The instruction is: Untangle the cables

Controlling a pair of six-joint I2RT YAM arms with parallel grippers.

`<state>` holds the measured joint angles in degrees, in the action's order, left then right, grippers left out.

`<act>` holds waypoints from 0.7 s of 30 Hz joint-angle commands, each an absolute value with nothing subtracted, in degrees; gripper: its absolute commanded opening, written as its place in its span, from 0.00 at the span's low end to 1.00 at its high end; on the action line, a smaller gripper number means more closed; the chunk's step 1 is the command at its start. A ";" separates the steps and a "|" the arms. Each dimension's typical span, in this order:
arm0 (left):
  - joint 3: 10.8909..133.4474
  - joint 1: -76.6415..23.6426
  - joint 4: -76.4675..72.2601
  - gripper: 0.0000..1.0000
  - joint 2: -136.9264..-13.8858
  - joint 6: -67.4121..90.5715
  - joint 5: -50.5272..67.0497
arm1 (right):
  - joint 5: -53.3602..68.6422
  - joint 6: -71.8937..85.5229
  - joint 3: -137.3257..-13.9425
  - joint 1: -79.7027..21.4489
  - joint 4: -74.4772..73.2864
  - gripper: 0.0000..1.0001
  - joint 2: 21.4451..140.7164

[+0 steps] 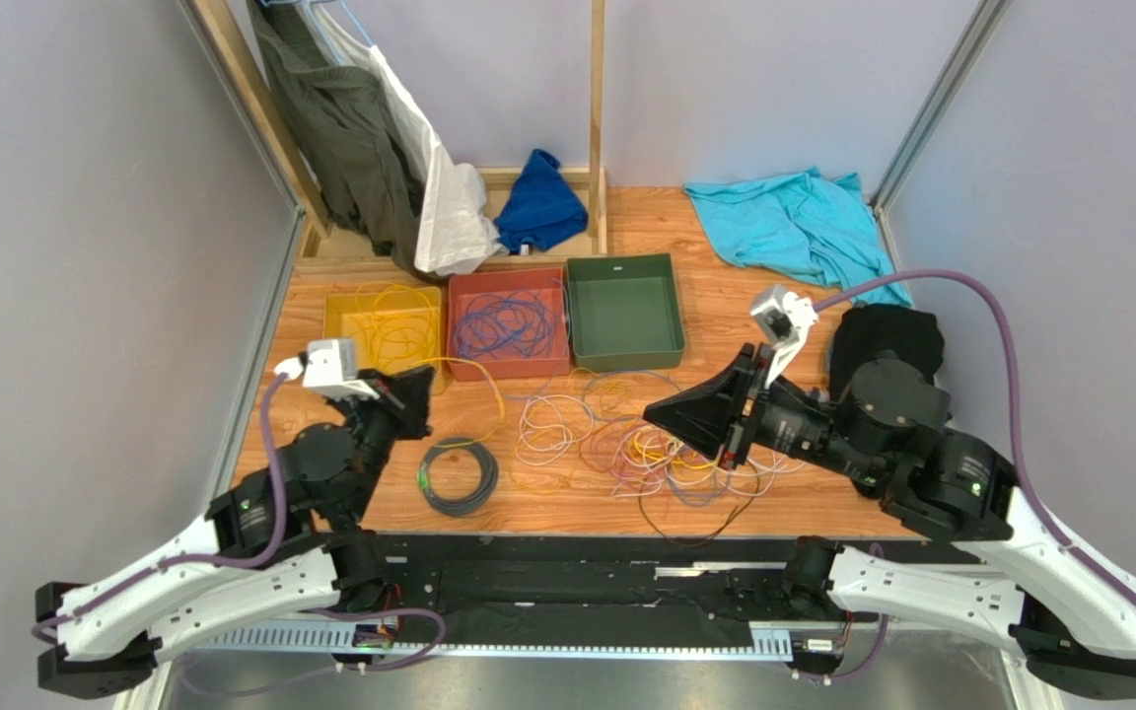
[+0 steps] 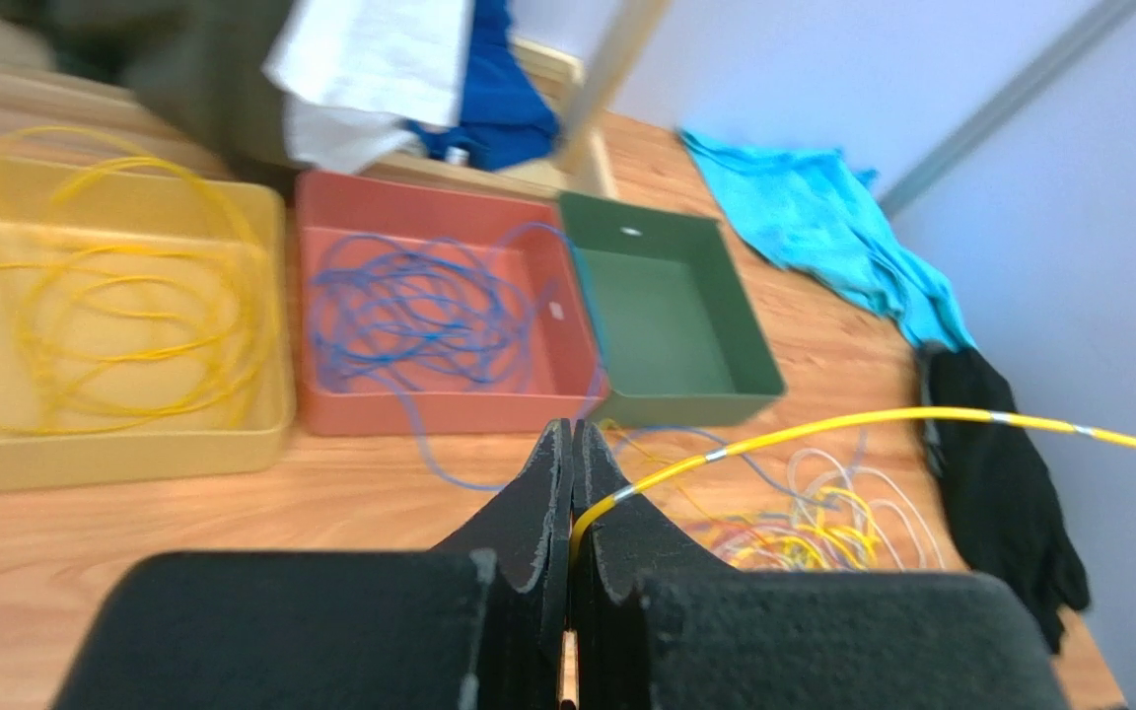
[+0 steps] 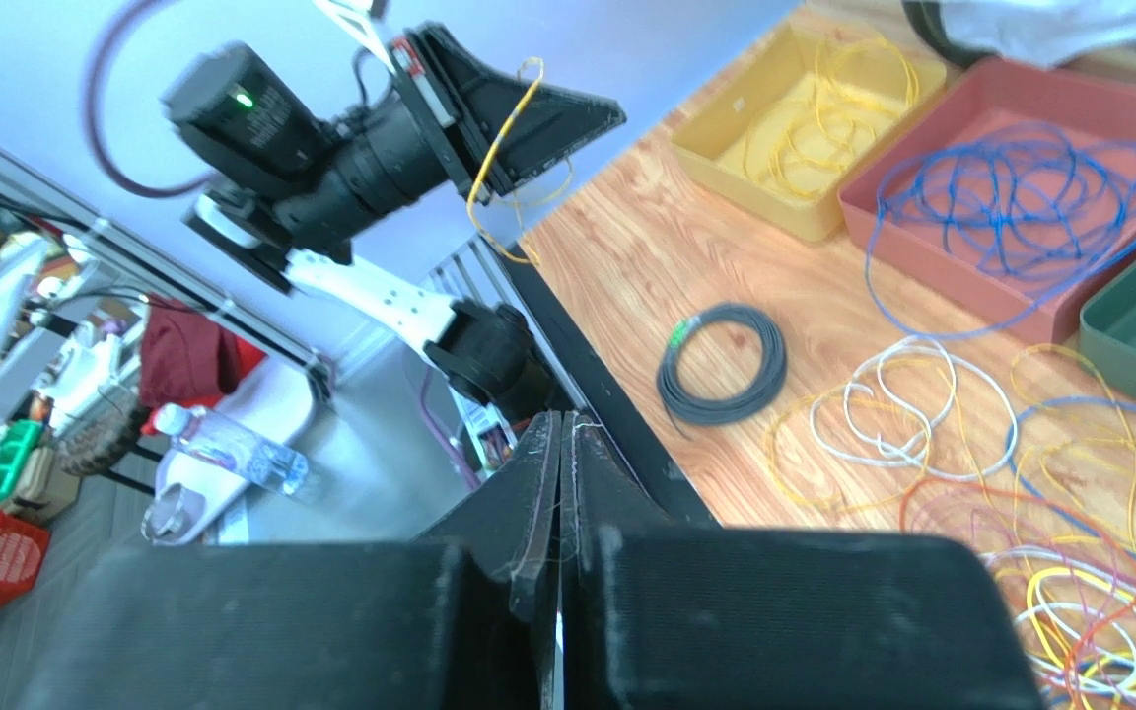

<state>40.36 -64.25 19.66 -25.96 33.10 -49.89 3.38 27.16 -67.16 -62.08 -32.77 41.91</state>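
Now | left gripper (image 2: 571, 432) clamped fully on a yellow cable (image 2: 826, 429), held raised beside the yellow tray (image 2: 115, 451), likely to draw it from the tangle (image 1: 611, 444) | right gripper (image 3: 562, 437) closed over the tangle, pinched strand: cannot tell

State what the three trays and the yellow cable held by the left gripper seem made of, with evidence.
Yellow tray, red tray, green tray: probably moulded plastic, matte; uniform colour, thin walls, rounded corners. Yellow cable: likely a plastic-jacketed wire, smooth; it bends in springy curves.
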 commanded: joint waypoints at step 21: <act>50.19 -64.16 16.54 0.00 -40.42 32.43 -36.92 | 6.41 29.62 -60.29 -62.49 -14.78 0.76 47.54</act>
<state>48.03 -64.18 22.37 -37.50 33.06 -42.83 5.28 28.51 -59.96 -62.22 -22.74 46.72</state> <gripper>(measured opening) 0.008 0.757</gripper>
